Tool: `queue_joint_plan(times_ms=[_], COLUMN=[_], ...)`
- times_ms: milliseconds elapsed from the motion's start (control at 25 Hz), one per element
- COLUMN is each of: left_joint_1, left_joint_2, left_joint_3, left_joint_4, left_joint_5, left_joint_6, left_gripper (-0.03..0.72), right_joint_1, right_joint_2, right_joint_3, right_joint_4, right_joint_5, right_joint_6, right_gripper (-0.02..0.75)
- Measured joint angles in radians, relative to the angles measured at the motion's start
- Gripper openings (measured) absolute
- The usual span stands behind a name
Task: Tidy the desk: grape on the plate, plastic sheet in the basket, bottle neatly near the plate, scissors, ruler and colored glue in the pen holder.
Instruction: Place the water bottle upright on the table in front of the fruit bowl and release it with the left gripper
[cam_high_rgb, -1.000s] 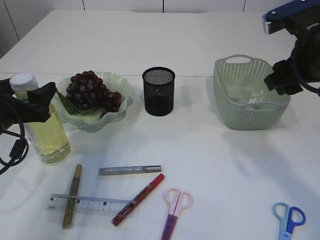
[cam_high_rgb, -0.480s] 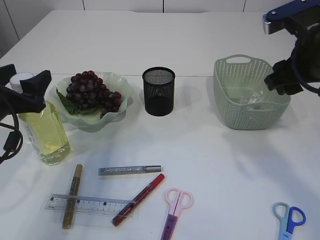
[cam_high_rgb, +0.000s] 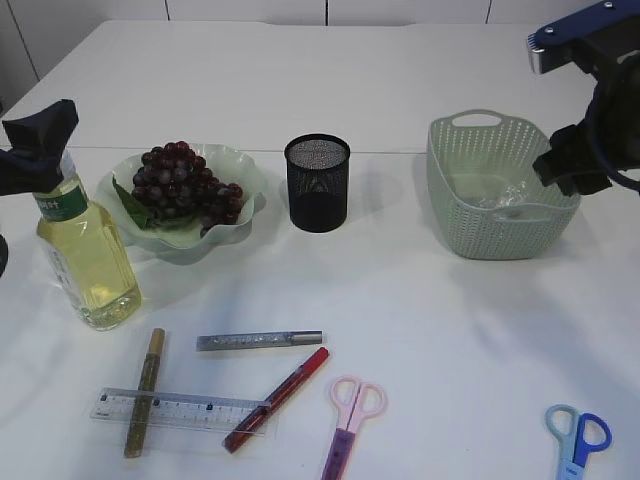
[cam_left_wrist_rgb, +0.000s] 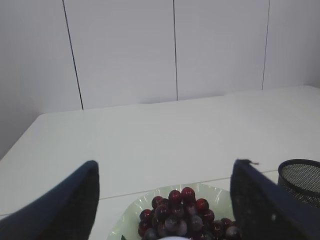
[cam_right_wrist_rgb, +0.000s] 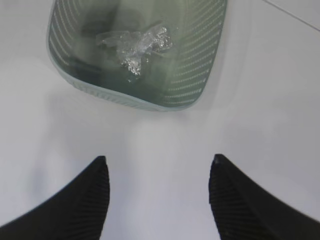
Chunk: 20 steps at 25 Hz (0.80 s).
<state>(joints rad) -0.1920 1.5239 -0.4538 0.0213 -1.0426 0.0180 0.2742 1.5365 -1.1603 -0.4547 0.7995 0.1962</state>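
the left gripper (cam_high_rgb: 35, 145) is hovering released above the upright bottle (cam_high_rgb: 88, 262), which is standing beside the plate (cam_high_rgb: 240, 180); the right gripper (cam_right_wrist_rgb: 157, 197) is hanging empty by the basket (cam_high_rgb: 480, 235), well away from the scissors (cam_high_rgb: 350, 420).

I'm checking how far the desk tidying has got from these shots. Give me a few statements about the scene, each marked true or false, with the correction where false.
1. The grapes lie on the plate. True.
2. The basket holds nothing. False: the crumpled plastic sheet lies inside it.
3. The pen holder already holds the ruler. False: the ruler lies flat on the table, under two glue pens.
4. Both scissors are on the table. True: pink scissors and blue scissors lie near the front edge.
5. The left gripper is clamped on the bottle. False: its jaws stand open above the bottle.
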Motion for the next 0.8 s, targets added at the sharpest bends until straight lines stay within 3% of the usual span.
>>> queue_joint_plan(times_ms=[400, 800], left_joint_1=[0.0, 0.0], left_joint_2=[-0.196, -0.468], left_joint_3=[0.006, -0.034], left_joint_4=[-0.001, -0.027], left_joint_5=[0.278, 0.788], left_joint_6=[-0.006, -0.044], left_gripper=[0.585, 0.582], right_joint_1=[0.0, 0.0], right_joint_2=[0.0, 0.0], right_joint_3=[0.0, 0.0], right_joint_4=[0.02, 0.159], right_joint_5=[0.113, 0.269], right_joint_6=[0.0, 0.0], right_gripper=[0.491, 0.491])
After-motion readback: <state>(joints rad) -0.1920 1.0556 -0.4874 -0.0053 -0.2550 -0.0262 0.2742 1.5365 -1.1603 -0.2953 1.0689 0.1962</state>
